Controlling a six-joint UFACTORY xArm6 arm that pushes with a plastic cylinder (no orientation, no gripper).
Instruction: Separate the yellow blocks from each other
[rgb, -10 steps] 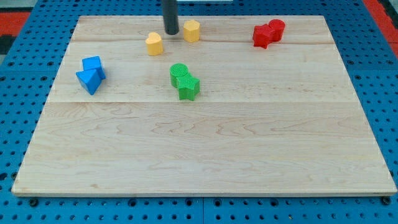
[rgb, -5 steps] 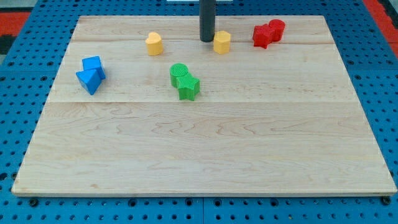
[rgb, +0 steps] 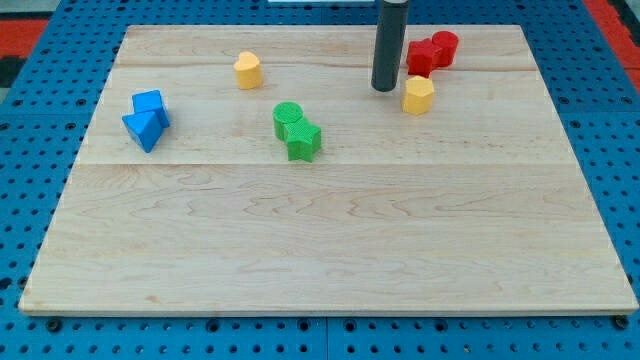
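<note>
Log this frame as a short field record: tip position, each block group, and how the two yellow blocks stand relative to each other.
tip: my tip at the view's top, just left of the right yellow block, close to or touching it
right yellow block: below the red blocks, apart from them
left yellow block: near the view's top left
yellow spacing: wide apart, tip between them
red blocks: two touching, top right
green blocks: two touching, centre
blue blocks: two touching, left
table: wooden board

Plain dark grey rod, my tip (rgb: 385, 89) blunt.
</note>
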